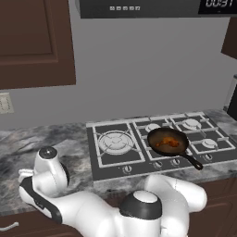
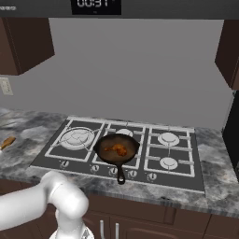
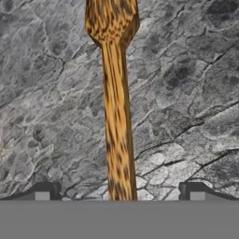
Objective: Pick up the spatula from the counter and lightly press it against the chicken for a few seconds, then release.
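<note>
In the hand view the wooden spatula (image 3: 116,116) lies flat on the grey marbled counter (image 3: 186,70). Its broad end is at the top of the frame and its long handle runs straight down the middle to the bottom edge. The gripper (image 3: 120,193) sits at the bottom of that frame with its jaws spread wide. The two dark fingertips (image 3: 45,191) stand one to the lower left and one to the lower right, with the handle between them and touching neither. Nothing is gripped. In the right base view a short wooden end of the spatula (image 2: 6,142) shows at the far left edge, on the counter (image 2: 28,130) and well apart from the stove (image 2: 46,158). A dark pan (image 2: 116,149) sits near the centre of the stove with its handle pointing toward the lower edge of the frame, and the orange-brown chicken (image 2: 116,150) lies inside it. In the left base view the pan (image 1: 167,141) with the chicken (image 1: 167,143) is right of centre on the stove (image 1: 106,169), and the white arm bends toward the lower left over the counter (image 1: 28,143).
</note>
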Controlling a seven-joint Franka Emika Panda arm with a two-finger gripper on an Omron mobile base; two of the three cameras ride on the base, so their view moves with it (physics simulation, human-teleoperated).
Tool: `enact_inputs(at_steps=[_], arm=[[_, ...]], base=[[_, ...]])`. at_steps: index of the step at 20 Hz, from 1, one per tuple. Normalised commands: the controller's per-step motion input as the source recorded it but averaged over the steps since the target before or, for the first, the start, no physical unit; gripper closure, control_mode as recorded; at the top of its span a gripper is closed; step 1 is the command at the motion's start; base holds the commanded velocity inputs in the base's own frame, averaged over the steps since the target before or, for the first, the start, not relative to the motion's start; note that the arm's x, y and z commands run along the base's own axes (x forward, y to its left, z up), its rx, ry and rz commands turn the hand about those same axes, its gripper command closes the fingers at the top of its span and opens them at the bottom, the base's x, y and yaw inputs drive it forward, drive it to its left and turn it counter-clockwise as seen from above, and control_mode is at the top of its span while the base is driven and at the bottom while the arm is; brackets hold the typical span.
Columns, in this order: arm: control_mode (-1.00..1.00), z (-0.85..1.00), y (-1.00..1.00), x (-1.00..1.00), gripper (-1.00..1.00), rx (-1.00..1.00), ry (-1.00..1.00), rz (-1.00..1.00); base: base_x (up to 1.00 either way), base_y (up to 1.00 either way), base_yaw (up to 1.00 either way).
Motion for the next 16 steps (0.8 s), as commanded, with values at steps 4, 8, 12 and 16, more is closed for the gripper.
enact_inputs(at_steps=[4,8,12,16], arm=[[-1.00,-0.15,0.08,0.09,-1.00,0.00,0.02,-0.01],[-1.00,-0.17,0.08,0.09,-1.00,0.00,0.03,-0.01],[-1.00,-0.23,0.08,0.08,1.00,0.00,0.04,-0.01],[-1.00,-0.23,0.00,0.00,1.00,0.00,0.03,-0.02]], base=[[0.00,0.00,0.00],[0.00,0.00,0.00],[0.00,0.00,0.00],[0.00,0.00,0.00]])
